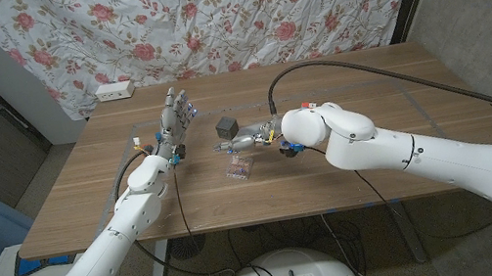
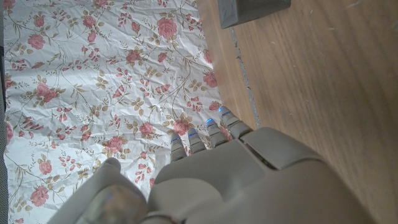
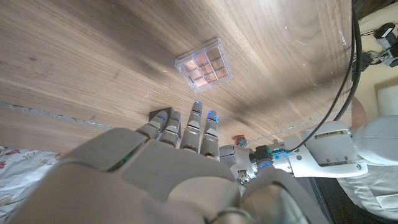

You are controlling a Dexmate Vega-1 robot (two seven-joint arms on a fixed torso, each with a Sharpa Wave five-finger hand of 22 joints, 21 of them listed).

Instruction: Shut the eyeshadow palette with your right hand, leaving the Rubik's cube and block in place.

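The eyeshadow palette [image 1: 238,168] [image 3: 202,63], a small clear case with pinkish pans, lies flat near the table's middle, and its lid looks down. My right hand [image 1: 246,140] [image 3: 180,155] hovers just behind it, fingers stretched out toward the left and holding nothing. A dark grey block [image 1: 227,125] [image 2: 252,9] stands just beyond that hand. My left hand [image 1: 174,120] [image 2: 211,174] stands upright left of the block, fingers straight and apart, empty. A small red thing [image 3: 239,142] shows just beyond my right wrist; I cannot tell whether it is the cube.
A white power strip [image 1: 115,90] lies at the table's back left corner. A black cable [image 1: 363,65] arcs over the right half of the table. The floral curtain [image 1: 255,8] hangs behind. Bare wood lies in front of the palette.
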